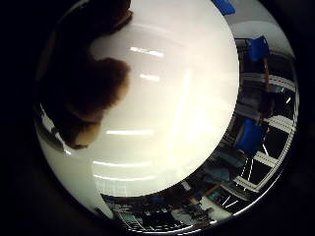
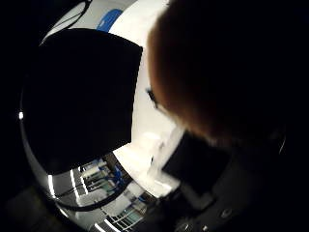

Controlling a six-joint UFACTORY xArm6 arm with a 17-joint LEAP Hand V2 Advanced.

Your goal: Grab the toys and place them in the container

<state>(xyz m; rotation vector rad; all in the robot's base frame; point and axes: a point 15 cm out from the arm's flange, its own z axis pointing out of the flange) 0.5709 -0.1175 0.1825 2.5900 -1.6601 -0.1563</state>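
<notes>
A brown plush toy [image 2: 227, 68] fills much of the right thumb side palm view, so it is close to my palm. The right little finger side palm view shows a brown furry toy [image 1: 98, 84] close as well, over the white table [image 1: 182, 98]. A large black container [image 2: 82, 106] stands on the table beside the toy in the thumb side view. My right hand is right at the toy; the views do not show whether it holds it.
Blue chairs [image 1: 258, 49] stand past the table's edge, with room furniture behind them. A blue chair stands past the table's edge beyond the black container.
</notes>
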